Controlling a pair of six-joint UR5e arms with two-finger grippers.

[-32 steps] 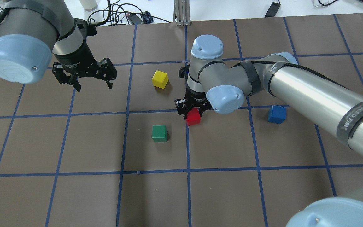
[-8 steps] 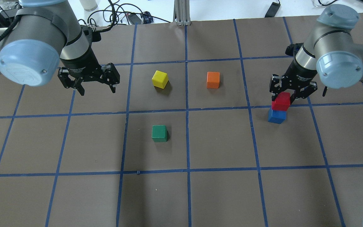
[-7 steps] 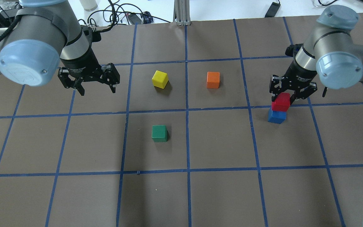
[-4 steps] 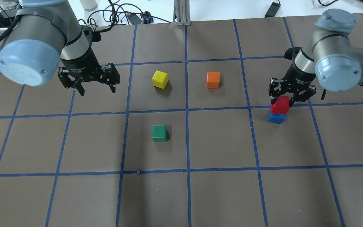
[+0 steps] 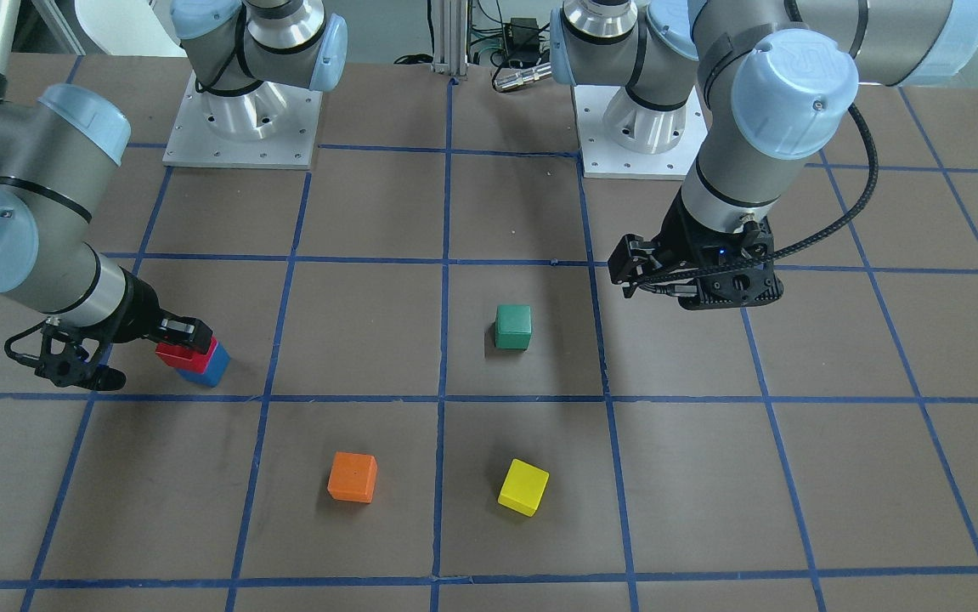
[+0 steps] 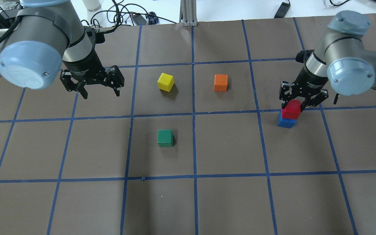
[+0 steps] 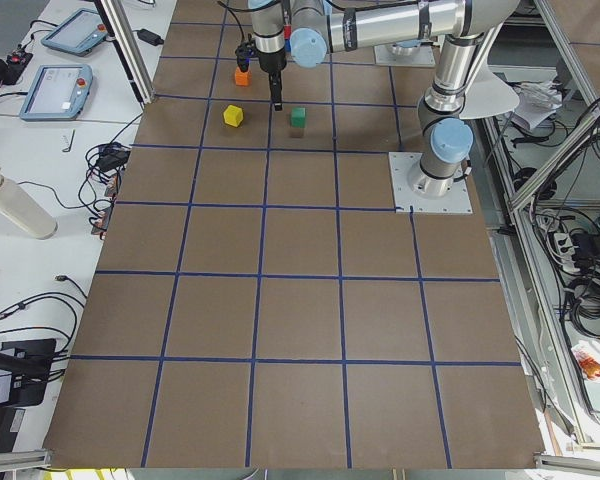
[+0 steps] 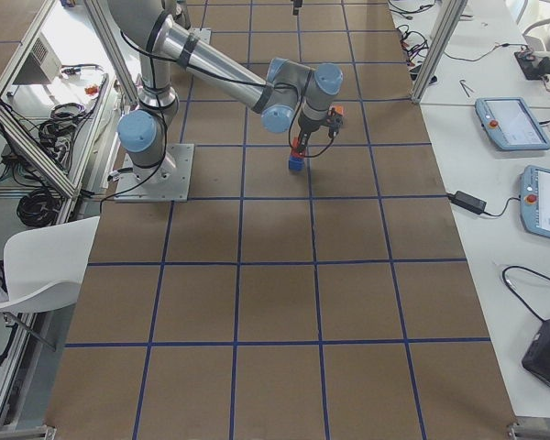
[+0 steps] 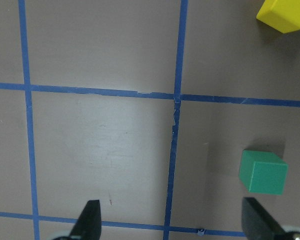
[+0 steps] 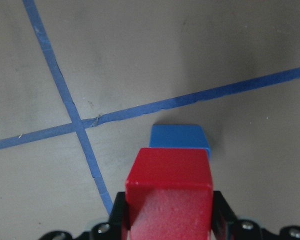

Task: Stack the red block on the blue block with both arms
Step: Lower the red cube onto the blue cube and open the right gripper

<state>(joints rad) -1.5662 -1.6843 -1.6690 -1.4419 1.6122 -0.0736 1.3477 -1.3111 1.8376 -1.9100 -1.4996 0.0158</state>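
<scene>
Red block (image 6: 291, 108): we see it clamped between the jaws of the right gripper (image 6: 293, 105), set on top of the blue block (image 6: 286, 123).
Left gripper (image 6: 100, 93): jaws wide apart, hanging above the table (image 6: 227, 147), well apart from the 2 stacked blocks.

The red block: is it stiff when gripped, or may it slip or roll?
Probably stiff: the red block shows square, undented edges while gripped by the right end effector. Its flat faces suggest it will not roll. Its matte-looking surfaces probably resist slipping.
</scene>
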